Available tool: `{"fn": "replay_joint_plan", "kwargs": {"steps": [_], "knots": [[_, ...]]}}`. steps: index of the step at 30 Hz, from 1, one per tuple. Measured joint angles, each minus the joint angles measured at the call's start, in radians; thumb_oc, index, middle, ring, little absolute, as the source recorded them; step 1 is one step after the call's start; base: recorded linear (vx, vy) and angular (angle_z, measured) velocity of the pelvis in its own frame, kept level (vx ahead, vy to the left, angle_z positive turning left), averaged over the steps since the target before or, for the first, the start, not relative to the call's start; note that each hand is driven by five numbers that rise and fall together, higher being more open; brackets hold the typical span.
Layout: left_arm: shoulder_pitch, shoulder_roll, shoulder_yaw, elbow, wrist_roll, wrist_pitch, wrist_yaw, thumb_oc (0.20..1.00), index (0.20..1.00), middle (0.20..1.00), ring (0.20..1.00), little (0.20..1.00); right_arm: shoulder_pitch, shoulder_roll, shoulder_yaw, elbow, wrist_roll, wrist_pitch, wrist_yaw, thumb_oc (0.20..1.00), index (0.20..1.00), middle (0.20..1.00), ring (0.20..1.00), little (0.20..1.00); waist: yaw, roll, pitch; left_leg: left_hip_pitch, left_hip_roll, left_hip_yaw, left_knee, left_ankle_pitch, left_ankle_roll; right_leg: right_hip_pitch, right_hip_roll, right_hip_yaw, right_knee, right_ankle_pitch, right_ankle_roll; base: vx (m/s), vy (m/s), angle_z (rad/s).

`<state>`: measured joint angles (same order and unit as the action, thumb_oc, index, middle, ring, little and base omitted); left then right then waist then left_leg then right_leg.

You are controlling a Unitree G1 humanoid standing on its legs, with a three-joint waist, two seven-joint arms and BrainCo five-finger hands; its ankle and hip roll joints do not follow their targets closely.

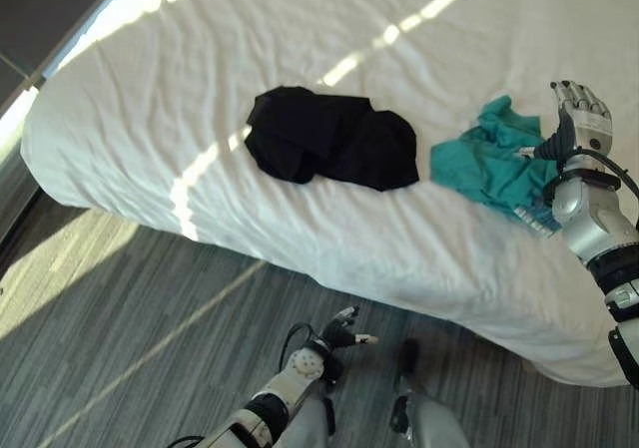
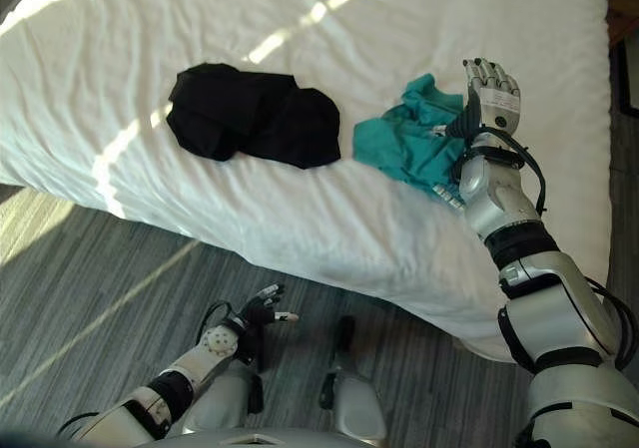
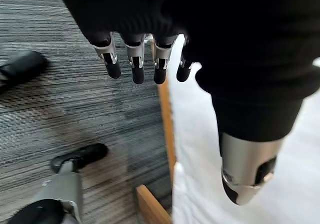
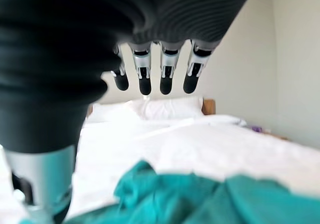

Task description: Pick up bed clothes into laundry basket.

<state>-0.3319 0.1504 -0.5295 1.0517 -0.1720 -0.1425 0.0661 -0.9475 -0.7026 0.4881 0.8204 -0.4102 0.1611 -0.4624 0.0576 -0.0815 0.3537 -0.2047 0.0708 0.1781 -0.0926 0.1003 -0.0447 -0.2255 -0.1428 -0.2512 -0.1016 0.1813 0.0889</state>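
One teal garment [image 2: 411, 145] lies just beside the open right hand [image 2: 491, 97].

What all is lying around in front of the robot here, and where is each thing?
Bed: one, white sheet, across the upper part of the head views, with streaks of sunlight.
Black garment: one, black, crumpled near the middle of the bed.
Teal garment: one, teal, crumpled on the bed to the right of the black one, apart from it.
Pillows: white, at the far end of the bed in the right wrist view; their count is unclear.
Floor: grey striped carpet, below the bed's edge.
Wooden frame: light brown, along the bed's edge in the left wrist view.
Right hand: open, raised over the teal garment, holding nothing.
Left hand: open, low over the floor, holding nothing.
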Motion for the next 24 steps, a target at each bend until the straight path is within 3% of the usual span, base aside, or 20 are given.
{"fn": "replay_joint_plan", "kwargs": {"steps": [1,2,3,5,7,10,12,13,15,17,20,21,24], "knots": [[-0.018,-0.001,0.043,0.072,0.001,0.002,0.011,1.0,1.0,1.0,1.0,1.0,-0.015,0.015,0.021,0.051,0.02,-0.002,0.015,1.0,1.0,1.0,1.0,1.0,0.003,0.001,0.033,-0.004,0.001,-0.002,0.0,0.003,-0.001,-0.003,0.001,-0.003,0.0,0.001,-0.002,0.03,-0.029,0.1],[-0.019,0.007,0.092,0.129,0.017,0.011,0.023,1.0,1.0,1.0,1.0,1.0,-0.009,0.034,0.026,0.091,0.039,-0.007,0.026,0.442,0.442,0.442,0.442,0.442,0.005,0.001,0.057,-0.005,0.003,-0.002,0.0,0.003,-0.002,-0.003,0.002,-0.003,0.0,0.001,-0.002,0.04,-0.032,0.04],[-0.012,0.026,0.144,0.171,0.043,0.025,0.035,1.0,1.0,1.0,1.0,1.0,0.007,0.041,0.024,0.102,0.068,-0.027,0.032,0.2,0.2,0.2,0.2,0.2,0.008,0.003,0.073,-0.005,0.004,-0.001,0.0,0.002,-0.002,-0.003,0.003,-0.003,0.0,0.001,-0.002,0.07,-0.04,-0.01],[0.0,0.06,0.244,0.226,0.066,0.037,0.049,1.0,1.0,1.0,1.0,1.0,0.014,0.04,0.007,0.094,0.099,-0.052,0.031,0.2,0.2,0.2,0.2,0.2,0.003,0.004,0.09,-0.004,0.005,-0.001,0.0,0.002,-0.002,-0.002,0.003,-0.003,0.0,0.001,-0.002,0.05,-0.026,0.0],[0.008,0.166,0.344,0.27,0.114,0.058,0.084,1.0,1.0,1.0,1.0,1.0,0.082,0.029,-0.068,0.026,0.122,-0.091,0.036,0.2,0.2,0.2,0.2,0.2,0.005,0.007,0.092,0.01,0.008,0.002,0.0,0.001,-0.004,0.011,0.006,-0.002,0.0,-0.001,-0.004,0.12,0.003,0.01],[0.024,0.399,0.379,0.217,0.236,0.058,0.168,1.0,1.0,1.0,1.0,1.0,0.302,0.034,-0.183,-0.073,0.146,-0.172,0.034,0.2,0.2,0.2,0.2,0.2,0.02,0.012,0.088,0.062,0.017,0.006,-0.001,-0.014,-0.023,0.075,0.013,-0.016,-0.001,-0.023,-0.014,0.15,0.012,0.14],[0.028,0.511,0.42,0.128,0.264,0.052,0.234,1.0,1.0,1.0,1.0,1.0,0.402,0.042,-0.232,-0.091,0.153,-0.224,0.032,0.2,0.2,0.2,0.2,0.2,0.029,0.019,0.078,0.083,0.015,0.006,-0.001,-0.02,-0.028,0.097,0.01,-0.018,-0.001,-0.036,-0.013,0.14,-0.002,0.08],[0.026,0.535,0.428,0.093,0.268,0.051,0.254,1.0,1.0,1.0,1.0,1.0,0.431,0.046,-0.243,-0.094,0.153,-0.236,0.031,0.2,0.2,0.2,0.2,0.2,0.031,0.021,0.072,0.09,0.015,0.005,-0.001,-0.022,-0.031,0.105,0.011,-0.018,-0.001,-0.037,-0.012,0.14,0.003,0.1],[0.001,0.591,0.436,-0.018,0.275,0.033,0.325,1.0,1.0,1.0,1.0,1.0,0.536,0.084,-0.245,-0.098,0.153,-0.266,0.035,0.2,0.2,0.2,0.2,0.2,0.029,0.019,0.003,0.094,0.015,0.003,-0.001,-0.024,-0.029,0.11,0.01,-0.021,-0.001,-0.042,-0.009,0.12,0.011,0.05],[-0.041,0.609,0.423,-0.132,0.274,0.03,0.364,1.0,1.0,1.0,1.0,1.0,0.623,0.117,-0.238,-0.091,0.154,-0.285,0.037,0.2,0.2,0.2,0.2,0.2,0.026,0.013,-0.039,0.116,0.014,0.004,-0.001,-0.027,-0.026,0.133,0.009,-0.026,-0.001,-0.048,-0.007,0.12,0.01,0.04],[-0.095,0.606,0.309,-0.438,0.328,0.025,0.444,1.0,1.0,1.0,1.0,1.0,0.715,0.185,-0.195,-0.033,0.132,-0.313,0.042,0.2,0.2,0.2,0.2,0.2,-0.003,-0.002,-0.123,0.147,0.008,0.012,-0.007,-0.044,-0.026,0.164,0.001,-0.021,-0.001,-0.064,0.009,0.07,0.041,-0.06],[-0.127,0.579,0.249,-0.55,0.401,0.003,0.456,1.0,1.0,1.0,1.0,1.0,0.732,0.22,-0.193,-0.007,0.129,-0.315,0.055,0.2,0.2,0.2,0.2,0.2,-0.018,-0.008,-0.149,0.156,0.005,0.021,-0.007,-0.047,-0.025,0.165,-0.001,-0.015,-0.002,-0.063,0.009,0.03,0.075,-0.17],[-0.203,0.452,0.131,-0.601,0.536,-0.011,0.472,1.0,1.0,1.0,1.0,1.0,0.747,0.278,-0.168,0.021,0.103,-0.315,0.086,0.2,0.2,0.2,0.2,0.2,-0.068,-0.025,-0.196,0.176,0.002,0.06,-0.007,-0.056,-0.024,0.162,-0.002,0.022,-0.003,-0.063,0.011,0.04,0.099,-0.37]]}}
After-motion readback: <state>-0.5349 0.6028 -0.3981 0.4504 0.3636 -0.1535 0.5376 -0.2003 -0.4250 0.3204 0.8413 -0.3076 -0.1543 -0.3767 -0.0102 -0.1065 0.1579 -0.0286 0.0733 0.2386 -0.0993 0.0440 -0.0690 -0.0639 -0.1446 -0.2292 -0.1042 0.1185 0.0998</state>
